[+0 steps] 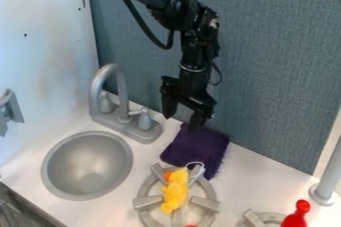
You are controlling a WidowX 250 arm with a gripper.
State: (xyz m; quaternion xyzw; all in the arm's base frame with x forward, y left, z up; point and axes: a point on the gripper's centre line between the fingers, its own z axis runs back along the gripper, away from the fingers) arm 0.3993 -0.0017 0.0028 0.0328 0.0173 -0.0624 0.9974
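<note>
The black gripper (183,116) hangs over the back edge of the counter with its two fingers spread apart, nothing between them. One fingertip is at or just above the top edge of a dark purple cloth (197,149); whether they touch I cannot tell. The cloth lies flat to the right of the faucet, by the back panel. In front of it, a yellow toy (174,191) with an orange part lies on a grey burner ring (142,202), a thin white loop beside its upper end.
A round grey sink (87,165) is at left, with a grey faucet (121,94) behind it. A red object (297,215) stands by a second burner (254,218) at lower right, near a grey post (327,178). A blue-grey panel (266,71) closes off the back.
</note>
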